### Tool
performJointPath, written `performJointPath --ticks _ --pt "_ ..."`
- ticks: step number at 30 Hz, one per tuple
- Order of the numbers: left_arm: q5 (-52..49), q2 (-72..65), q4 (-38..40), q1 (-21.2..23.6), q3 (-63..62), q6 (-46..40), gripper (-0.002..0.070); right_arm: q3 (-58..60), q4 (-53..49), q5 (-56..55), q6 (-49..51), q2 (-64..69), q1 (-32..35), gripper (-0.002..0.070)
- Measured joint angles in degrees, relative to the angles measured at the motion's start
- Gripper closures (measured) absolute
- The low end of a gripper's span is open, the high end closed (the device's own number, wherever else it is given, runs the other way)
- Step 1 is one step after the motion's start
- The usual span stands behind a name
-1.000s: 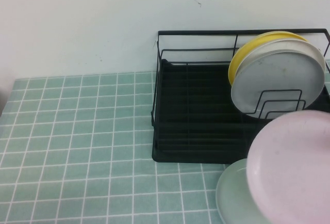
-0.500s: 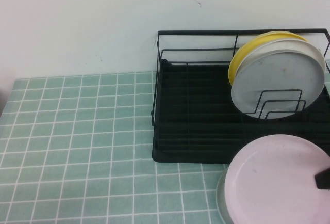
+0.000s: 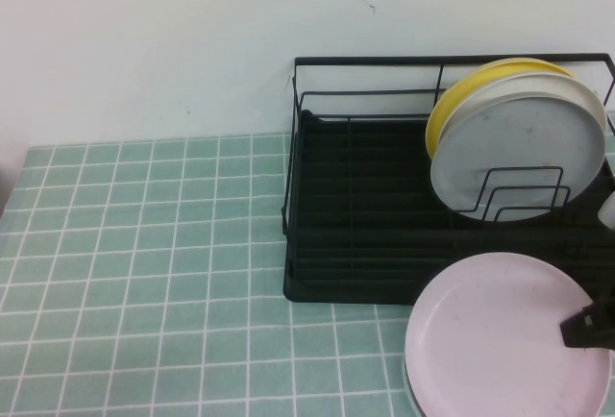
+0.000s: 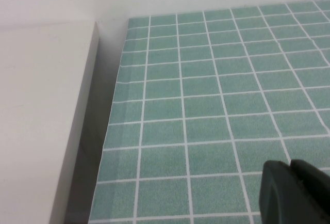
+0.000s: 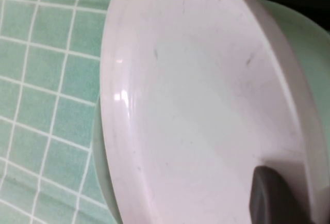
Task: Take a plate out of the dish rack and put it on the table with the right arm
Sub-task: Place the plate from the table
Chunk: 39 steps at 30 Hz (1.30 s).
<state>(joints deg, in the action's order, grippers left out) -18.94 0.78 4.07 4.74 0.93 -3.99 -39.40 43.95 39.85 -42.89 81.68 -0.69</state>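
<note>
The pale pink plate point(image 3: 500, 335) lies nearly flat at the front right, in front of the black wire dish rack point(image 3: 365, 196) and over a pale green plate point(image 5: 309, 43). My right gripper point(image 3: 579, 329) is shut on the pink plate's right rim. One of its black fingers point(image 5: 276, 201) rests on the plate's inner face point(image 5: 196, 105); the other is hidden under it. My left gripper point(image 4: 290, 166) is shut and empty over the green tiled table point(image 3: 144, 273), far to the left, out of the high view.
A grey-white plate point(image 3: 519, 143) and a yellow plate point(image 3: 456, 95) behind it stand upright at the rack's right end. The rack's left part holds nothing. A white ledge point(image 4: 41, 121) borders the table's left edge.
The pink plate has gone from tilted up at the right edge to nearly flat and lower, shifting left over the green plate. The right gripper has come into the high view.
</note>
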Motion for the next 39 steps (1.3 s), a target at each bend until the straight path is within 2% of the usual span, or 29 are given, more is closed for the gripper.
performJointPath --ticks 11,18,22,30,34,37,39 --pt "0.0 0.0 0.0 0.0 0.0 0.0 0.0678 0.0 0.6 -0.5 -0.9 2.7 0.0 0.0562" --pt "0.0 0.0 0.0 0.0 0.0 0.0 0.0678 0.0 0.4 -0.5 -1.0 3.2 0.0 0.0370" --pt "0.0 0.0 0.0 0.0 0.0 0.0 0.0678 -0.3 -2.2 -0.5 2.2 3.2 0.0 0.0335" --pt "0.0 0.0 0.0 0.0 0.0 0.0 0.0679 -3.3 -20.9 0.6 20.8 3.2 0.0 0.0326" --pt "0.0 0.0 0.0 0.0 0.0 0.0 0.0678 -3.9 -23.7 2.2 23.2 2.6 0.0 0.0331" --pt "0.0 0.0 0.0 0.0 0.0 0.0 0.0678 -4.1 -23.9 4.1 23.1 0.1 0.0 0.0381" --pt "0.0 0.0 0.0 0.0 0.0 0.0 0.0678 -4.1 -24.1 5.4 22.6 -2.7 0.0 0.0458"
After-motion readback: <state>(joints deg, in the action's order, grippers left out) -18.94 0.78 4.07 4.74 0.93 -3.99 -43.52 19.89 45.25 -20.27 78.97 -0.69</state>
